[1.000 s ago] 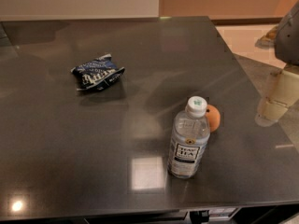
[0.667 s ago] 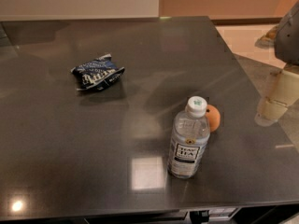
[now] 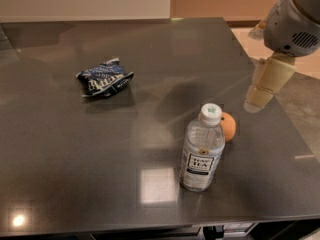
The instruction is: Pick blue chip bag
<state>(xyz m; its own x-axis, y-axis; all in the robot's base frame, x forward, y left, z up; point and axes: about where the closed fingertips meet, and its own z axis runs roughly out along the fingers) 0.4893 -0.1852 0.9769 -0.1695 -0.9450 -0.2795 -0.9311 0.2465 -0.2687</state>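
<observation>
**Inspector A:** Start with the largest item.

**Inspector B:** The table (image 3: 60,174): a dark grey, glossy top that fills most of the view. A pale square of reflected light lies near its front edge, at 6 o'clock from centre.

**A:** The robot?

**B:** The arm (image 3: 295,19) enters at the upper right, with a grey rounded housing. Below it hangs the cream-coloured gripper (image 3: 256,100), at about 3 o'clock from the table's centre, above the right edge. It is well apart from every object and holds nothing I can see. I cannot tell whether it is open or closed.

**A:** Objects on the surface?

**B:** There are three. A clear water bottle (image 3: 201,151) stands upright at 5 o'clock from centre, with its white cap (image 3: 210,113) on and a white label with dark lettering. The blue chip bag (image 3: 104,79) lies flat and crumpled at 10 o'clock from centre. It is dark navy with white print, alone, and well apart from the bottle and the gripper. The smallest is an orange (image 3: 229,127), just beside the bottle at its 1 o'clock and partly hidden behind the bottle's shoulder. I cannot tell whether the two touch.
</observation>
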